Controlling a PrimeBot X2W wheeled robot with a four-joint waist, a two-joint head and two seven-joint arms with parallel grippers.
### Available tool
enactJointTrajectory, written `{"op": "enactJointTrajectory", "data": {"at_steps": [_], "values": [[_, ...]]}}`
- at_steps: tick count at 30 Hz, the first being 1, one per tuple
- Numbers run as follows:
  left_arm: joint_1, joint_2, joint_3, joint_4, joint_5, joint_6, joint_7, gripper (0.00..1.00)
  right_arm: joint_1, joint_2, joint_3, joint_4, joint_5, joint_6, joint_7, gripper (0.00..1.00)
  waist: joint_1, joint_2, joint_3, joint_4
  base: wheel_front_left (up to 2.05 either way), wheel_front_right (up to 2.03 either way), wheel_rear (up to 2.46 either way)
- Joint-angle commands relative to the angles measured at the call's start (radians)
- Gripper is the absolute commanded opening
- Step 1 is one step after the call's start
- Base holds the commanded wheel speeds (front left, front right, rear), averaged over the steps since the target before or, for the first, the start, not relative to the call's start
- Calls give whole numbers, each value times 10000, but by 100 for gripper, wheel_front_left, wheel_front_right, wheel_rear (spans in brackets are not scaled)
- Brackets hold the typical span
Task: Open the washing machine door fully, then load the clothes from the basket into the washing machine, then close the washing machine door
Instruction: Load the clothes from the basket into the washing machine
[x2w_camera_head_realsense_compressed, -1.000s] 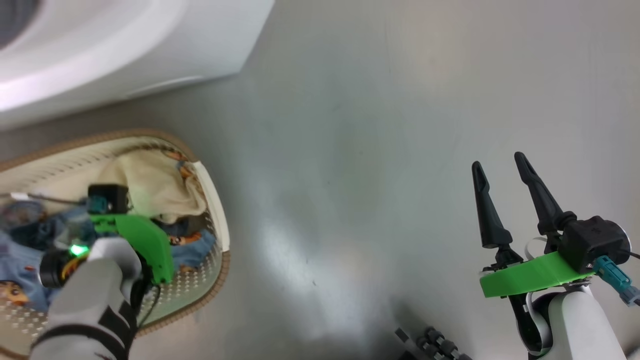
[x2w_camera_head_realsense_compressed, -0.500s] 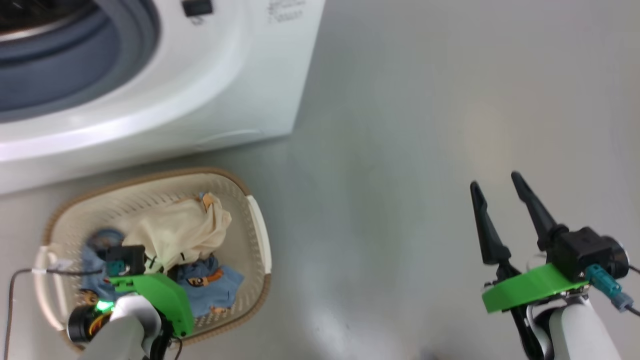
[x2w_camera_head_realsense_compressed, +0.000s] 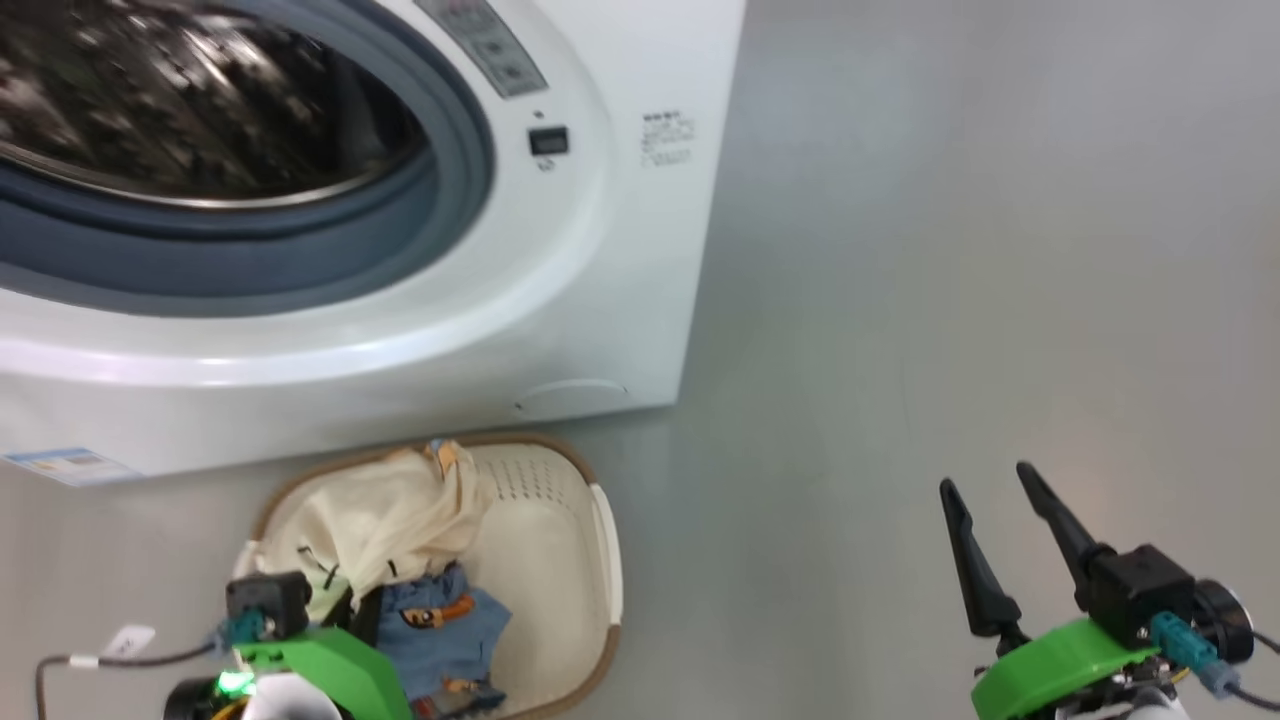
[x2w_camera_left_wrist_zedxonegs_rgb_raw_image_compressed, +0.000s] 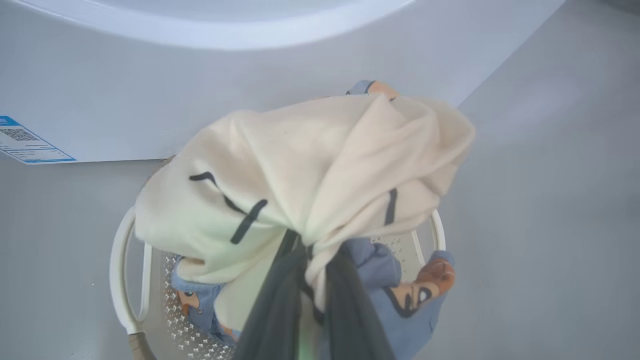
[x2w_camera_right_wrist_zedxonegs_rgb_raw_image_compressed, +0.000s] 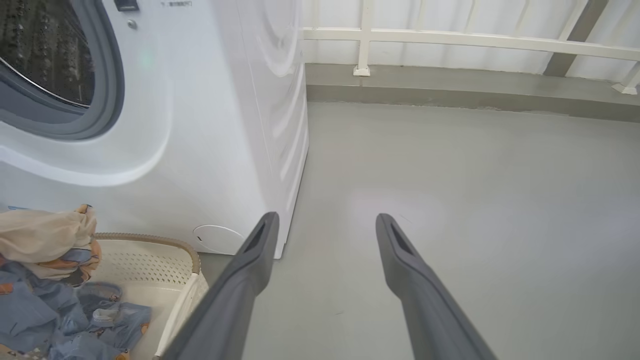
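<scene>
In the left wrist view my left gripper (x2w_camera_left_wrist_zedxonegs_rgb_raw_image_compressed: 310, 252) is shut on the clothes: a cream cloth (x2w_camera_left_wrist_zedxonegs_rgb_raw_image_compressed: 320, 160) with black marks bunches over the fingers, and a light blue printed piece (x2w_camera_left_wrist_zedxonegs_rgb_raw_image_compressed: 400, 295) hangs beside it. This is just above the basket (x2w_camera_left_wrist_zedxonegs_rgb_raw_image_compressed: 120, 260). In the head view the basket (x2w_camera_head_realsense_compressed: 605, 560) stands on the floor against the washing machine (x2w_camera_head_realsense_compressed: 560, 300), whose steel drum (x2w_camera_head_realsense_compressed: 200, 110) and grey-blue gasket (x2w_camera_head_realsense_compressed: 250, 260) lie bare. The washing machine door is out of view. My right gripper (x2w_camera_head_realsense_compressed: 986, 477) is open and empty over bare floor, well right of the basket.
More blue clothes (x2w_camera_right_wrist_zedxonegs_rgb_raw_image_compressed: 60, 310) lie in the basket (x2w_camera_right_wrist_zedxonegs_rgb_raw_image_compressed: 150, 260). A blue label (x2w_camera_head_realsense_compressed: 70, 465) sits low on the machine's front. Grey floor (x2w_camera_right_wrist_zedxonegs_rgb_raw_image_compressed: 450, 175) stretches right of the machine to a kerb and white railing (x2w_camera_right_wrist_zedxonegs_rgb_raw_image_compressed: 450, 42) at the back.
The head camera has tilted up, bringing the machine's drum into view. The cream cloth, lying in the basket before, now rises bunched in my left gripper. My right gripper stays open.
</scene>
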Motion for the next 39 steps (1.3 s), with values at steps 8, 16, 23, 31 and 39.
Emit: {"op": "enactJointTrajectory", "data": {"at_steps": [8, 16, 23, 31, 39], "values": [[1687, 230, 1010, -1955, 544, 338, -136, 0, 615, 37, 242, -154, -7, 16, 94, 100, 0, 0, -2038, 871, 0, 0, 0], [3484, 30, 1737, -3855, 1003, 541, -137, 0, 1311, 63, 288, -73, 221, 16, 118, 100, 0, 0, -2889, 1072, 0, 0, 0], [4077, -115, 2069, -4886, 1272, 588, -137, 0, 1441, 64, 259, -160, 343, 16, 137, 100, 0, 0, -3005, 1194, 0, 0, 0], [4244, -247, 2295, -5323, 1451, 573, -137, 0, 1453, 65, 286, -227, 397, 16, 153, 100, 0, 0, -2922, 1194, 0, 0, 0], [4136, -383, 2473, -5434, 1593, 512, -137, 0, 1357, 66, 291, -222, 402, 16, 142, 100, 0, 0, -2720, 1123, 0, 0, 0]]}}
